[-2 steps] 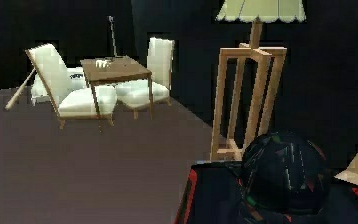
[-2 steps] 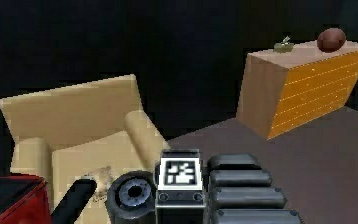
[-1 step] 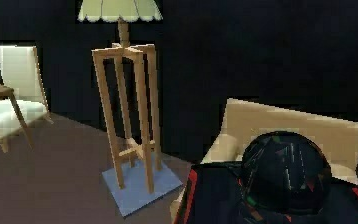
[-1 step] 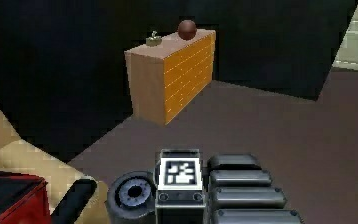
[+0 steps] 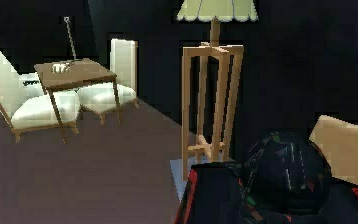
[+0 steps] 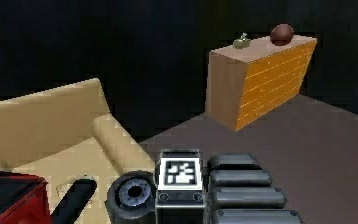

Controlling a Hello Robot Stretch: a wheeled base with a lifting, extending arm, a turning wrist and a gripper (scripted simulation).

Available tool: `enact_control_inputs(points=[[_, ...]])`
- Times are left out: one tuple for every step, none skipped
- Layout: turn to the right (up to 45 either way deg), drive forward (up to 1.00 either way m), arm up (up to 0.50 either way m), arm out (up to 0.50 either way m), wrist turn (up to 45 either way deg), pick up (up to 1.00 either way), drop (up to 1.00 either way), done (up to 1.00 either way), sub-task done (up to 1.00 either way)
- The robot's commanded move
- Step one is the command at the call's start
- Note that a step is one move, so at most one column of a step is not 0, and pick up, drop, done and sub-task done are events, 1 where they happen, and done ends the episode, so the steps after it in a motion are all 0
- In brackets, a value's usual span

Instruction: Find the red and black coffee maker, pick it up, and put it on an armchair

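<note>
A red and black coffee maker point(image 5: 272, 180) bulks low in the forward view's right, its dark rounded top above a red-edged body. Its red corner point(image 6: 12, 195) shows again at the arm side view's bottom left. A tan armchair point(image 6: 57, 130) stands just behind it, and its backrest shows at the forward view's right edge point(image 5: 342, 145). My gripper point(image 6: 72, 200) reaches left from the arm's white marker square point(image 6: 179, 172) toward that red corner. The armchair's cushion lies right behind, so I cannot tell whether the gripper holds anything.
A wooden floor lamp stand point(image 5: 212, 95) rises close ahead under a pale shade point(image 5: 219, 10). Farther left, a small wooden table point(image 5: 75, 72) has white chairs point(image 5: 42, 105) around it. An orange wooden dresser point(image 6: 259, 80) carries a brown round thing point(image 6: 281, 34). Dark bare floor lies between.
</note>
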Motion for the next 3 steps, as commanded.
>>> enact_control_inputs(points=[[-3.0,0.00,0.00,0.00,0.0,0.00,0.00,0.00,0.00],[24.0,0.00,0.00,0.00,0.0,0.00,0.00,0.00,0.00],[-21.0,0.00,0.00,0.00,0.0,0.00,0.00,0.00,0.00]])
